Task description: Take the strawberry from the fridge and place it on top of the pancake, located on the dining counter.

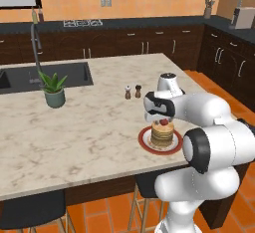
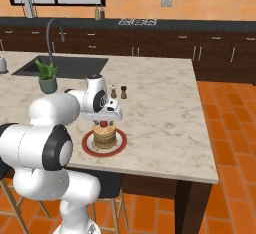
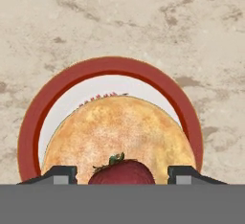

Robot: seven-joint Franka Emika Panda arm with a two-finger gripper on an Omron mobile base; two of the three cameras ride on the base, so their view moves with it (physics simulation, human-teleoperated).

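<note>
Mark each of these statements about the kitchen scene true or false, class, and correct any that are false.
1. The strawberry sits on top of the pancake. True.
2. The pancake lies on a blue-rimmed plate. False: the plate has a red rim.
3. The gripper has its fingertips standing apart on either side of the strawberry, not touching it. True.
4. The potted plant stands between the plate and the two shakers. False: it stands far off, beside the sink, while the shakers are nearer the plate.
5. The plate rests on the black-topped wall counter. False: it rests on the pale marbled dining counter.
</note>
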